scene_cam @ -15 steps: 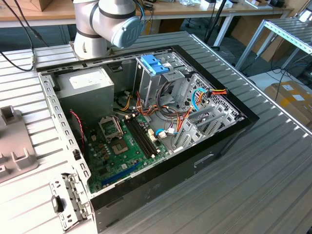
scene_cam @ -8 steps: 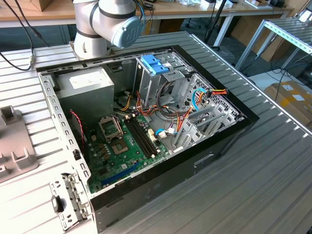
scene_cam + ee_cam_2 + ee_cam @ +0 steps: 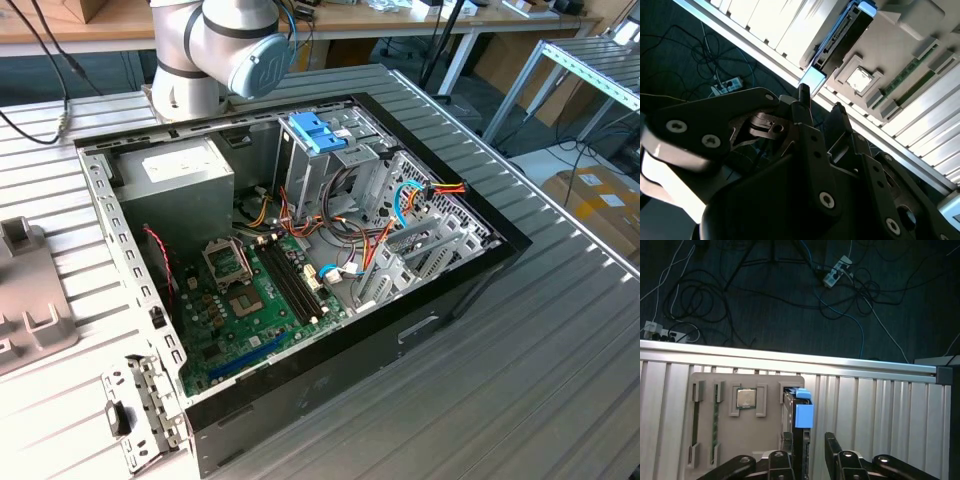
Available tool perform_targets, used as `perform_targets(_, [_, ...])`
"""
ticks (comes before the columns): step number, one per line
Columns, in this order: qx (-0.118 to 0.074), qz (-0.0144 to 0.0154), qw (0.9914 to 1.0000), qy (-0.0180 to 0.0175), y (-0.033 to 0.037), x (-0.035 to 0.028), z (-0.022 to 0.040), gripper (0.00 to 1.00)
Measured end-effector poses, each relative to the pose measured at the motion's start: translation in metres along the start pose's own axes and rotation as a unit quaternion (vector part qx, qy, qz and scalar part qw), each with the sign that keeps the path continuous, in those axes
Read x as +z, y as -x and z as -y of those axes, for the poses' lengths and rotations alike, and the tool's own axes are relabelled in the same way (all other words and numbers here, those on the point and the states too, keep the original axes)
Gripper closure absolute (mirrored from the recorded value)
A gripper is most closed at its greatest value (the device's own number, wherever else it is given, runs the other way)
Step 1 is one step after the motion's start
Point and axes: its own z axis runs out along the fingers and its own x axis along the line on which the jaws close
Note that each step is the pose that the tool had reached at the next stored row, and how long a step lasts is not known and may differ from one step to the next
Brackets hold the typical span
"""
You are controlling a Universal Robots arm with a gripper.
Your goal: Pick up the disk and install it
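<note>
Hovering over the grey tray (image 3: pixel 770 390), the gripper (image 3: pixel 814 437) has its fingers (image 3: pixel 832 447) spread apart and pinches nothing. The disk (image 3: pixel 803 415) stands on edge in a slot of that tray, just beside the tray's processor chip (image 3: pixel 745 398), with the fingertips close to its near end. Judging from this, the pick-up is not yet made, and the whole installation into the open computer case (image 3: pixel 450 290) remains to be done.
</note>
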Motion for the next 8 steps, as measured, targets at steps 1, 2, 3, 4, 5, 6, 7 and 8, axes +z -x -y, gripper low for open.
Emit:
perform_targets(1, [0.0, 0.0, 1.0, 0.0, 0.0, -0.0005, 0.0, 0.62])
perform_targets(2, [0.0, 0.0002, 1.0, 0.0, 0.0001, -0.0012, -0.0001, 0.62])
perform_targets(3, [0.0, 0.0002, 1.0, 0.0, 0.0002, -0.0017, -0.0001, 0.62])
perform_targets(4, [0.0, 0.0004, 1.0, 0.0, 0.0003, -0.0027, -0.0002, 0.62])
perform_targets(5, [0.0, 0.0005, 1.0, 0.0, 0.0004, -0.004, -0.0003, 0.62])
perform_targets(6, [0.0, 0.0006, 1.0, 0.0, 0.0005, -0.0047, -0.0003, 0.62])
perform_targets(7, [0.0, 0.0007, 1.0, 0.0, 0.0005, -0.0053, -0.0004, 0.62])
perform_targets(8, [0.0, 0.0007, 1.0, 0.0, 0.0006, -0.0059, -0.0004, 0.62])
